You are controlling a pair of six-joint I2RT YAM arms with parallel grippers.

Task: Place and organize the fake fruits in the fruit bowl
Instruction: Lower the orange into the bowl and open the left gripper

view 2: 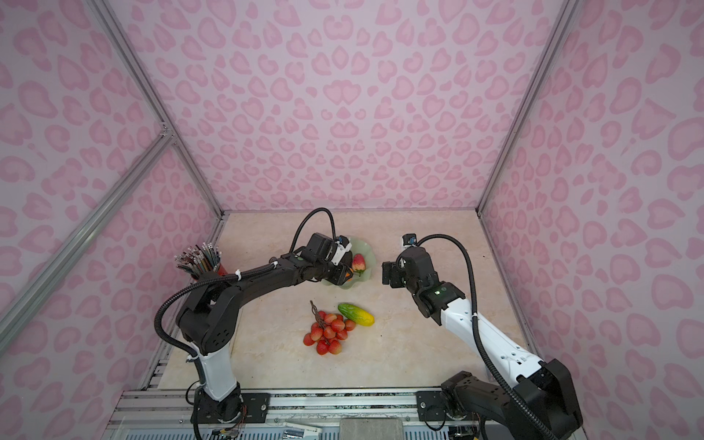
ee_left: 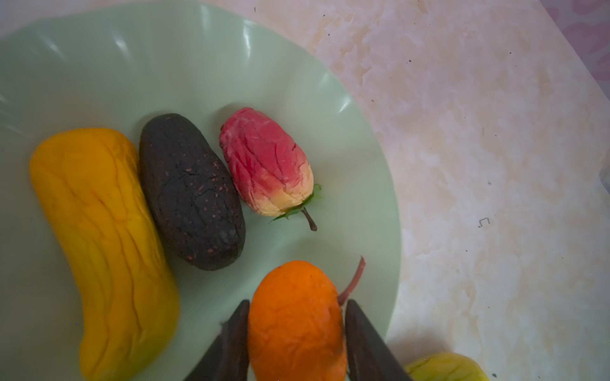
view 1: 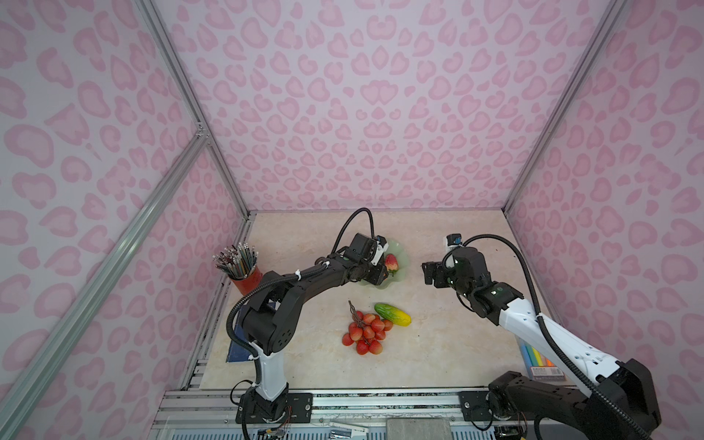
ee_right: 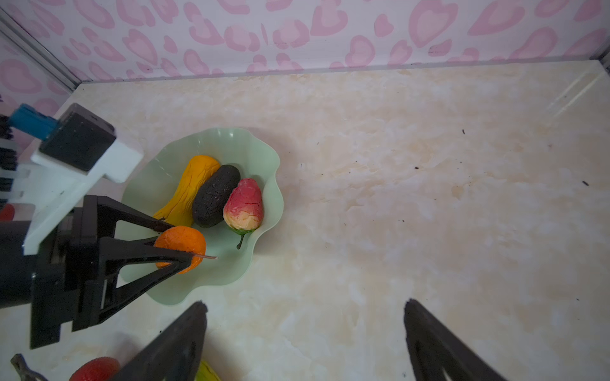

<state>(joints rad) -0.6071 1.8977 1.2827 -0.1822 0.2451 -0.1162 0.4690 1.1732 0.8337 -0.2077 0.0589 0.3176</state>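
The fruit bowl (ee_right: 270, 184), pale mint with a wavy rim, holds the yellow-orange gourd (ee_left: 99, 231), the dark avocado (ee_left: 191, 191) and the strawberry (ee_left: 267, 161) side by side. My left gripper (ee_left: 297, 301) reaches over the bowl's near rim, opening around the small orange (ee_left: 297, 323), which has a brown stem. In both top views the red berry bunch (view 1: 365, 333) and the green-yellow oblong (view 1: 392, 314) lie on the table in front of the bowl (view 1: 404, 263). My right gripper (ee_right: 305, 302) hangs open and empty to the right of the bowl.
A red cup of pencils (view 1: 244, 272) stands at the table's left edge, with a dark blue book (view 1: 238, 343) nearer the front. A pack of coloured markers (view 1: 537, 358) lies at the right edge under the right arm. Pink patterned walls enclose the table.
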